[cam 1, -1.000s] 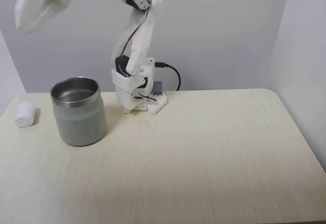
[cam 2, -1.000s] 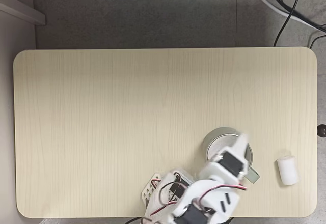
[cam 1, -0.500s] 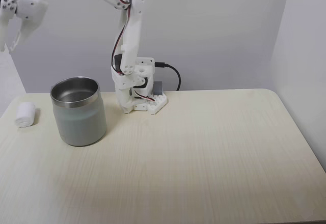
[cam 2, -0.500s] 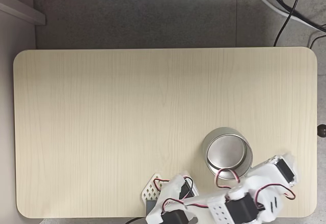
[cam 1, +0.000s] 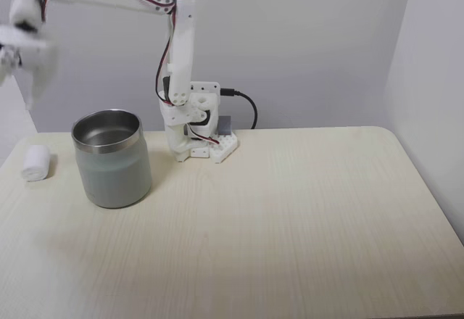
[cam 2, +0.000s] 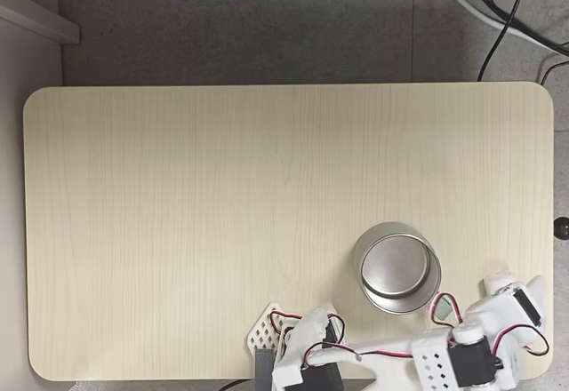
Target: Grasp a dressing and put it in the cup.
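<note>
The gripper (cam 1: 22, 80) hangs high above the dressing (cam 1: 35, 162) at the table (cam 1: 290, 217) edge, probably to descend on it. It is blurred, so I cannot tell if it is open; the cup (cam 1: 111, 158) waits empty just beside.

Bare lab: table (cam 1: 290, 210), cables (cam 2: 498, 9).

Small white dressing (cam 1: 35, 162) on its side, near upright grey-green steel cup (cam 1: 112, 159), apart.

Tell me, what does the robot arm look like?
The arm is made of white plastic blocks, with thin red and black wires looping along its joints. Its white base is bolted to the table, with a thick black cable plugged in. The gripper is white too.
</note>
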### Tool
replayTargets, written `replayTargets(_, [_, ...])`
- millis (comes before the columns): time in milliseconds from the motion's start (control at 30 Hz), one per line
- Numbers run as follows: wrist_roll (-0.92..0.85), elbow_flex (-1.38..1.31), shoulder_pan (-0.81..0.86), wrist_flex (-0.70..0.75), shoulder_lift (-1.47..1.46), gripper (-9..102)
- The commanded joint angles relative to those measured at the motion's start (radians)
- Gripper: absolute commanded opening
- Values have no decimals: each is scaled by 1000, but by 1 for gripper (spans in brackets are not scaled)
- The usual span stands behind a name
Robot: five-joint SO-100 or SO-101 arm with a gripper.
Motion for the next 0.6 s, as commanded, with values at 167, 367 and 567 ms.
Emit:
replayTargets(167, [-78, -133, 69, -106, 104, 22])
replayTargets(367, [-120, -163, 124, -183, 189, 22])
replayTargets(567, [-143, -140, 155, -235, 279, 22])
